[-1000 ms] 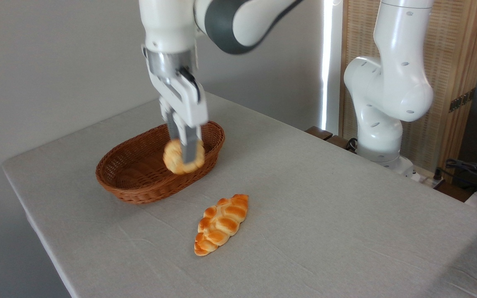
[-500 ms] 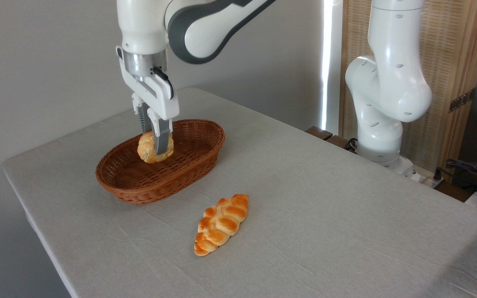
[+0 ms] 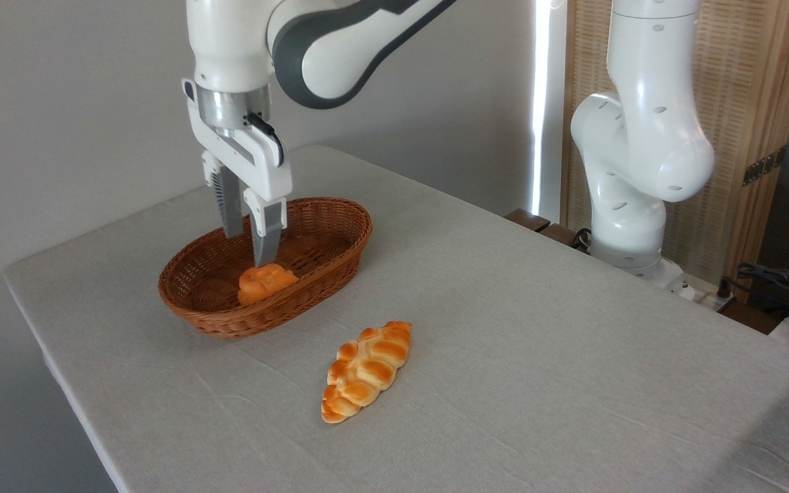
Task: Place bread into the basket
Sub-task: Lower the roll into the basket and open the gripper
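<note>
Bread, chunky golden-orange bun, lies inside wicker basket beneath spread, empty pincer.

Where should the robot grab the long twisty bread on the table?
Probably across the wide middle of the braided loaf, coming straight down from above. It lies flat on the table with clear space along both long sides, and its ends taper too thin.

Glossy white arm, dark grey joint bands, silver wrist collar.
</note>
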`<act>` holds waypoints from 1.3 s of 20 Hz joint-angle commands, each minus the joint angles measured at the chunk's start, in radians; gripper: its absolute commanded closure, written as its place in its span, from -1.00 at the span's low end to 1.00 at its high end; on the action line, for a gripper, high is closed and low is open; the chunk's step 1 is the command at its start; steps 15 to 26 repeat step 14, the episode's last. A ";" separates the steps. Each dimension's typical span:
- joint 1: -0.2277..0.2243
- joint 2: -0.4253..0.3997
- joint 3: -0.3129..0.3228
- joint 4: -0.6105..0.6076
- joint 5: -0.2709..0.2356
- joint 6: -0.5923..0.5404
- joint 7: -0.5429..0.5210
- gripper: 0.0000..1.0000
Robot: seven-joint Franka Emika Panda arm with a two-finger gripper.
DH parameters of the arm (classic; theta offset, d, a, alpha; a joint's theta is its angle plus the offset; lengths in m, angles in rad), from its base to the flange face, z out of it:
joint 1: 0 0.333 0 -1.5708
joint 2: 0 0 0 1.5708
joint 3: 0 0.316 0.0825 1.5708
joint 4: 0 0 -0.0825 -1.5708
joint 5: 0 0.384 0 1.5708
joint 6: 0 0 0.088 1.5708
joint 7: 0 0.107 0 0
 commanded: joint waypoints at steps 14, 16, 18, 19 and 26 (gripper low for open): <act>0.003 -0.010 0.277 0.115 0.101 -0.238 0.277 -1.00; 0.003 -0.010 0.277 0.115 0.101 -0.238 0.277 -1.00; 0.003 -0.010 0.277 0.115 0.101 -0.238 0.277 -1.00; 0.003 -0.010 0.277 0.115 0.101 -0.238 0.277 -1.00; 0.003 -0.010 0.277 0.115 0.101 -0.238 0.277 -1.00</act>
